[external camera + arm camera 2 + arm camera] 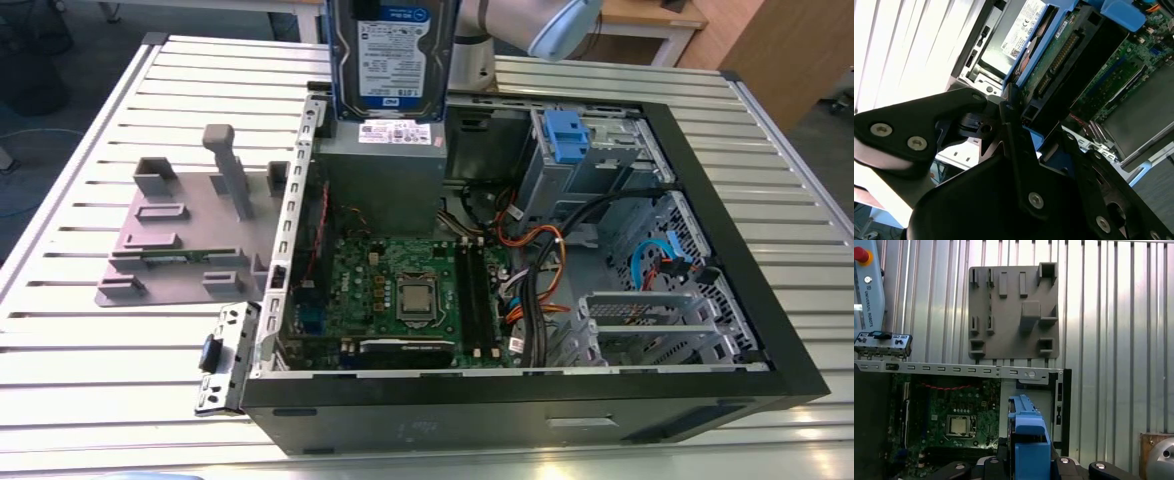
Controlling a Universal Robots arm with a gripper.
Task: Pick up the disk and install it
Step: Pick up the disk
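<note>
The disk (390,55) hangs upright in the air over the far side of the open computer case (747,300), its white and blue label facing the exterior view and its blue bracket around it. In the second wrist view the disk (1054,55) shows its green circuit-board side, and my gripper (1044,145) is shut on its edge with black fingers (1014,125) on either side. The first wrist view looks along the disk's blue bracket (1026,435), clamped in my gripper (1026,465), with the case below.
Inside the case lie the motherboard (400,290), a grey metal box with a white sticker (387,165), a drive cage with a small blue clip (566,135) and loose cables (534,250). A grey fixture plate (187,230) stands on the slatted table (80,380) at the exterior view's left.
</note>
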